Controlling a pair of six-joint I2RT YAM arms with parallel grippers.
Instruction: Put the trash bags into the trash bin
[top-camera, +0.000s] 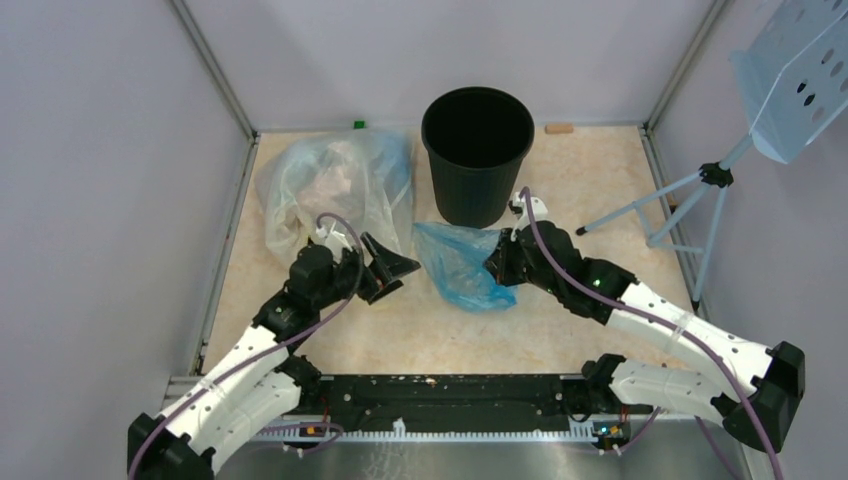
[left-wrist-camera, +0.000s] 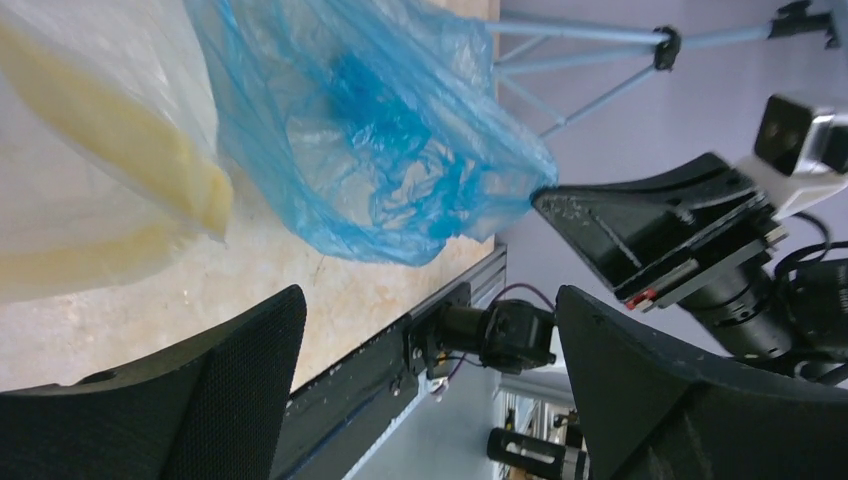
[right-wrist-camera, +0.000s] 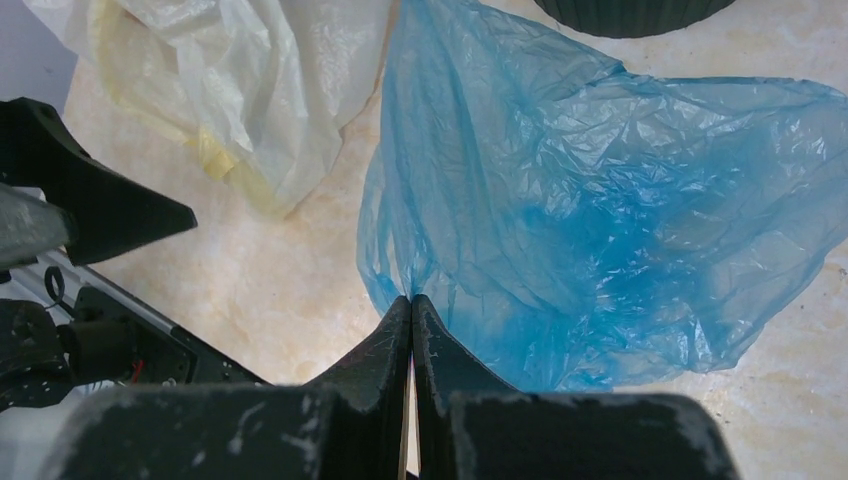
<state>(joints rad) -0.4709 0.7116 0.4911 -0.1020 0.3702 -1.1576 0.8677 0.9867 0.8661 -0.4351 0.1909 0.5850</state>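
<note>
The blue trash bag (top-camera: 462, 265) hangs from my right gripper over the table in front of the black ribbed trash bin (top-camera: 476, 155). My right gripper (top-camera: 500, 262) is shut on the bag's right edge; in the right wrist view its jaws meet at the film (right-wrist-camera: 412, 298) and the bag (right-wrist-camera: 600, 200) spreads out ahead. The bin's base (right-wrist-camera: 630, 12) shows at the top there. My left gripper (top-camera: 392, 270) is open and empty, just left of the bag; in the left wrist view (left-wrist-camera: 430, 330) the bag (left-wrist-camera: 380, 130) lies beyond its fingers.
A large clear yellowish-white plastic bag (top-camera: 325, 190) lies at the back left, touching the blue bag's left side. A light blue tripod stand (top-camera: 700, 200) with a perforated panel stands at the right. Metal rails and walls border the table.
</note>
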